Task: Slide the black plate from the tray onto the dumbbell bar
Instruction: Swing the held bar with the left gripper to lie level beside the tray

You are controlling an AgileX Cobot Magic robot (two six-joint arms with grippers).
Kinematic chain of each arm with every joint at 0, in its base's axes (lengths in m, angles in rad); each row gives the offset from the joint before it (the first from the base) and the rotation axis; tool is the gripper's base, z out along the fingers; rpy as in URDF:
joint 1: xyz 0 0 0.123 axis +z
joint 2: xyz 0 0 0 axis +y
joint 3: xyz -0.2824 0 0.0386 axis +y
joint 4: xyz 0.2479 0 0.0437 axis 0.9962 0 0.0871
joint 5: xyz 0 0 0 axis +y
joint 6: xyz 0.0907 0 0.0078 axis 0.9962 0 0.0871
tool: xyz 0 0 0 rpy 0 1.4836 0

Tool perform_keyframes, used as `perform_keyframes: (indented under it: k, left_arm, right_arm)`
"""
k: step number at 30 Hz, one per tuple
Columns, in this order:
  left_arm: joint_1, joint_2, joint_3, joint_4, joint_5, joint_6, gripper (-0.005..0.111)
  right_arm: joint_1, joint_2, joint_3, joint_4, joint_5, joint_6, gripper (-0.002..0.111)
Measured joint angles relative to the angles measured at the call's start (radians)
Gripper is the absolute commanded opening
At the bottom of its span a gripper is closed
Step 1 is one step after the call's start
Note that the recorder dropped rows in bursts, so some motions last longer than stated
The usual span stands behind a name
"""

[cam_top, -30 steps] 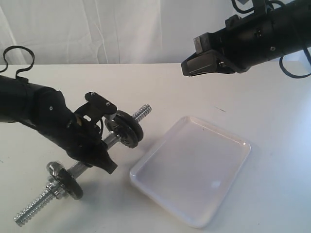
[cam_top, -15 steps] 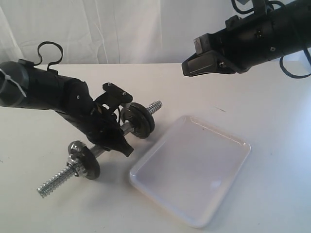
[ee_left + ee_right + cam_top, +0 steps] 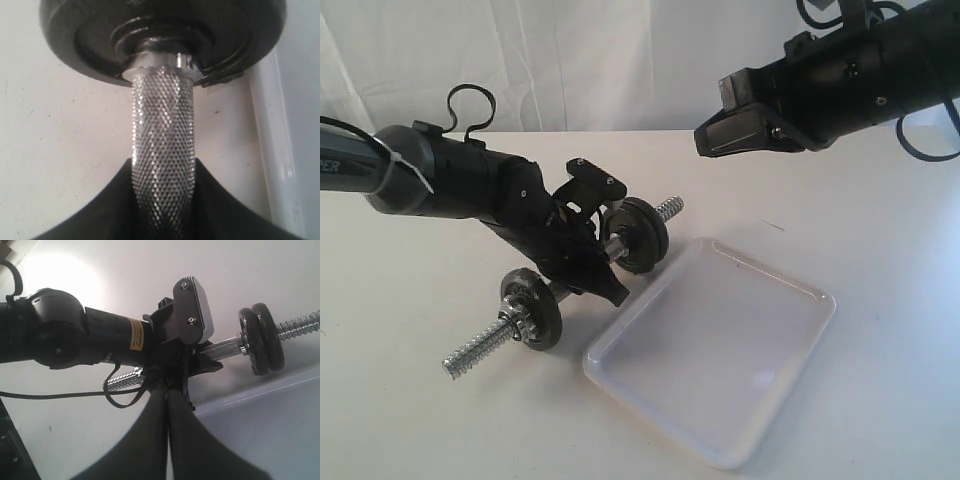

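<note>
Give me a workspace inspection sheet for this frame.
Surface: white table.
Job's things: glossy white rectangular tray, no disc in it; chrome threaded dumbbell bar, two matte-black iron discs at its tray-side end, third disc at the other.
Clutter: nothing seen.
End effectors: left end effector shut on bar's middle; right end effector shut, empty, raised.
Cables: black cable loop on left arm; black cable under right arm.
Surroundings: white curtain behind.

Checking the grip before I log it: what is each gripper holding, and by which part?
The left gripper holds the dumbbell bar by its knurled middle; the right gripper is shut, holding nothing.
</note>
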Motion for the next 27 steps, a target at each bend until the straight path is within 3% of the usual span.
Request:
perform_keyframes:
  k: [27]
  left_arm:
    - [0.006,0.000,-0.006,-0.002,0.023,-0.008,0.000]
  right_arm:
    - [0.000,0.000,0.000,0.000,0.000,0.001,0.000]
